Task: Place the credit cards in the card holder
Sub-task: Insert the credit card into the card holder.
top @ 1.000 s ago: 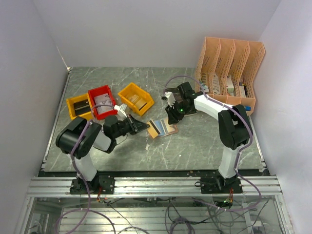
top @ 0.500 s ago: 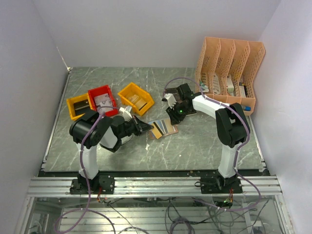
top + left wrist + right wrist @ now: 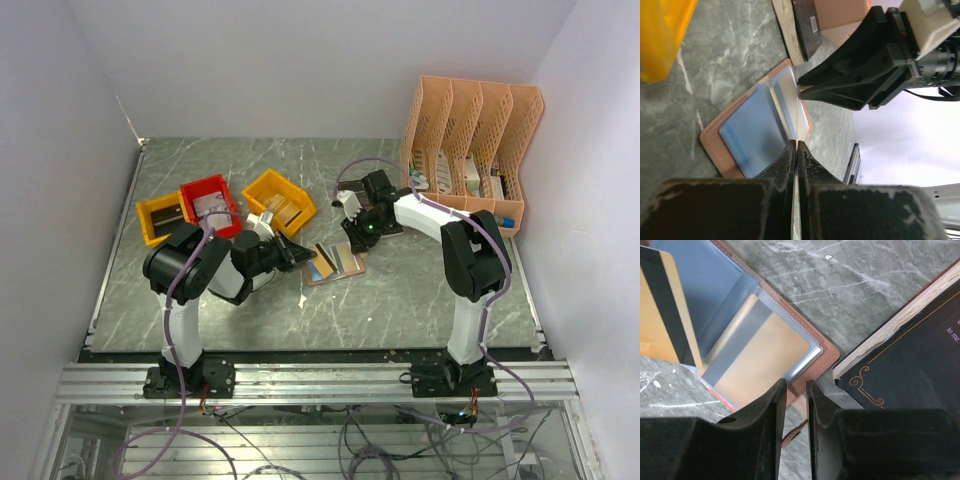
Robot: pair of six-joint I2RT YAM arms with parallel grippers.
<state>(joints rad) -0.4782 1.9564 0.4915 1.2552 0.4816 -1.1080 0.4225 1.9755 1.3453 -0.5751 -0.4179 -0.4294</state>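
The tan card holder (image 3: pixel 342 262) lies open on the table between the arms. A light blue card (image 3: pixel 752 132) sits in its pocket. My left gripper (image 3: pixel 797 144) is shut on a thin credit card seen edge-on, held upright over the holder's fold. In the right wrist view that gold card (image 3: pixel 655 325) with a black stripe stands over the holder's left half. My right gripper (image 3: pixel 796 385) stands at the holder's corner (image 3: pixel 827 352), jaws narrow, with the snap strap (image 3: pixel 799 407) pinched between them. From above, the left gripper (image 3: pixel 300 252) and right gripper (image 3: pixel 355 232) face each other across the holder.
A black book (image 3: pixel 920 355) lies behind and a little right of the holder, under the right arm. A red bin (image 3: pixel 210 208) and two yellow bins (image 3: pixel 278 200) sit at the back left. The peach file rack (image 3: pixel 470 150) stands at the back right.
The left arm has swung right and brought its card over the open holder. The right gripper's jaws have narrowed onto the strap, and the holder has shifted slightly.
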